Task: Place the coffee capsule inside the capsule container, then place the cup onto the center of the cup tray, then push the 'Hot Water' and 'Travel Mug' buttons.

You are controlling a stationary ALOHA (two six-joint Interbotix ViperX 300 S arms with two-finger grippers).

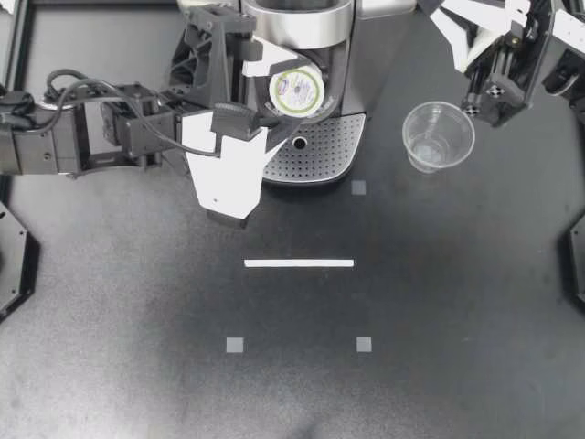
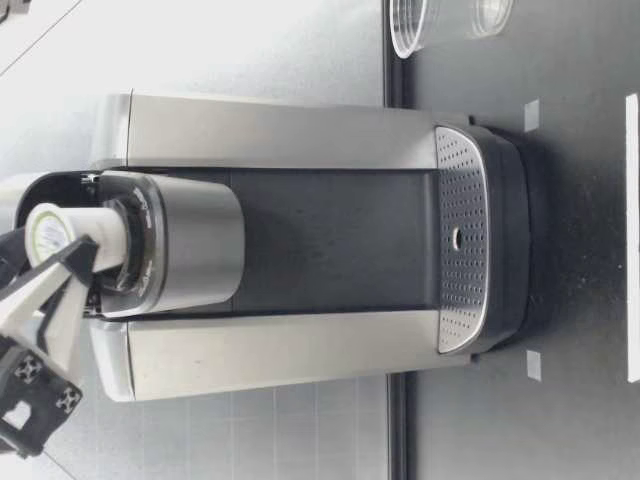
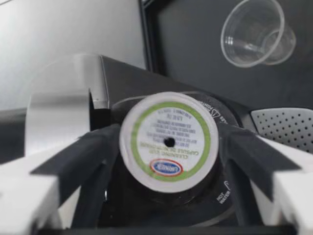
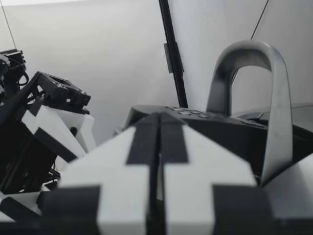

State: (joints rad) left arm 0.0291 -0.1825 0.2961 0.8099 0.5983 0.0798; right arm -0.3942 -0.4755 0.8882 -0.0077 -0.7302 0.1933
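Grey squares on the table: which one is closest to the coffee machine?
The grey square right beside the cup tray's corner. The other two squares lie beyond the white strip.

Coffee capsule (image 1: 297, 90) is white, green-ringed; cup tray (image 1: 334, 146) seems silver, perforated.

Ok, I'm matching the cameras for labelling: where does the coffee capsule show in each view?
Top view: coffee capsule at the machine's head, gripped by my left gripper.
Low view: capsule sticking up out of the capsule container, high above the tray.
Left wrist view: capsule between the gripper's fingers, lid toward the camera.
Right wrist view: not in it.
Shared landmark: perforated cup tray, absent from the right wrist view.
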